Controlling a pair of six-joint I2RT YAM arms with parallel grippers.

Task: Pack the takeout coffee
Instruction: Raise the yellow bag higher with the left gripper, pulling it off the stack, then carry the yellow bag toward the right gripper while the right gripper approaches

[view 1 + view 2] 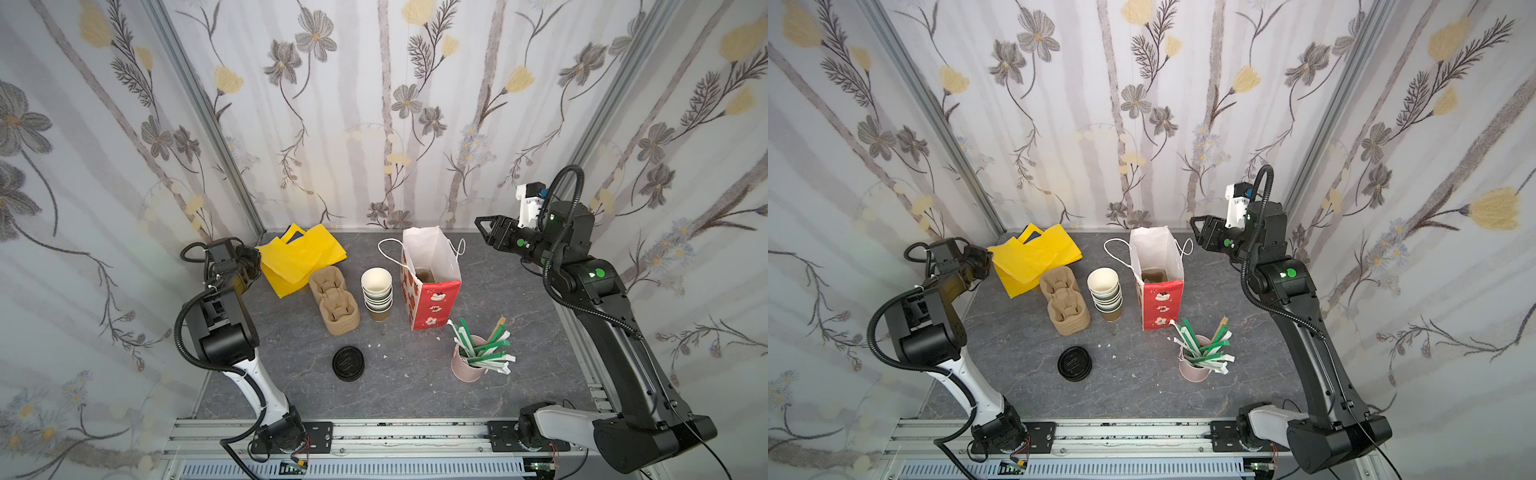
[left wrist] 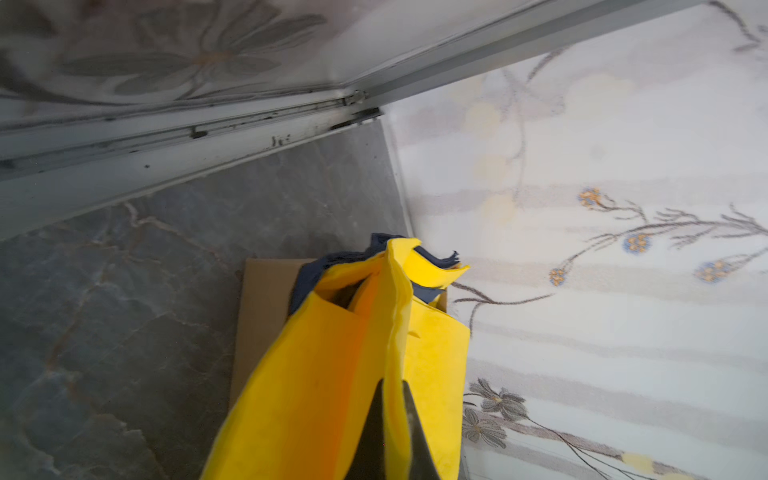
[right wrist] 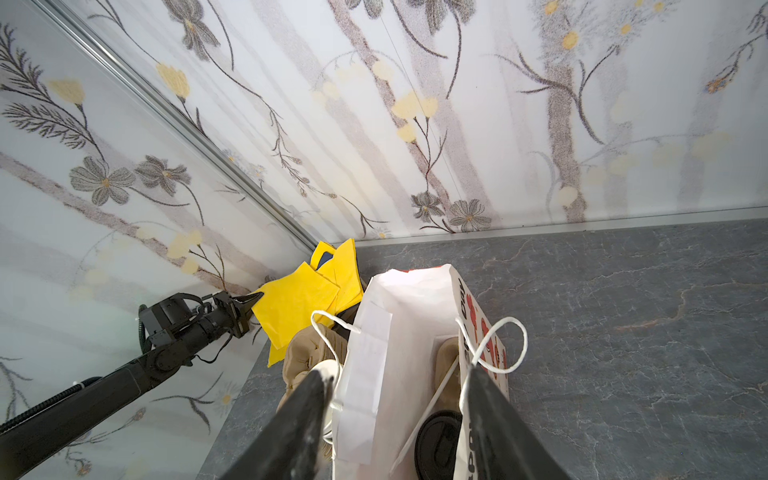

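The takeout coffee shows only in the right wrist view, as a black sip lid (image 3: 438, 444) low inside the upright red-and-white paper bag (image 1: 432, 297), next to a white straw (image 3: 428, 411) and a brown carrier (image 1: 424, 275). The cup's body is hidden. My right gripper (image 1: 484, 232) hangs open above and behind the bag's right side. In the right wrist view its fingers (image 3: 486, 399) stand either side of the bag's mouth with nothing held. My left gripper (image 1: 254, 259) is shut on the edge of a yellow sheet (image 2: 332, 374) from the pile (image 1: 299, 257) at the back left.
A nested stack of lidless cups (image 1: 377, 291) and stacked pulp carriers (image 1: 334, 305) stand left of the bag. Loose black lids (image 1: 348, 363) lie nearer the front. A pink cup of wrapped straws and stirrers (image 1: 469, 363) stands front right of the bag. Walls close in on three sides.
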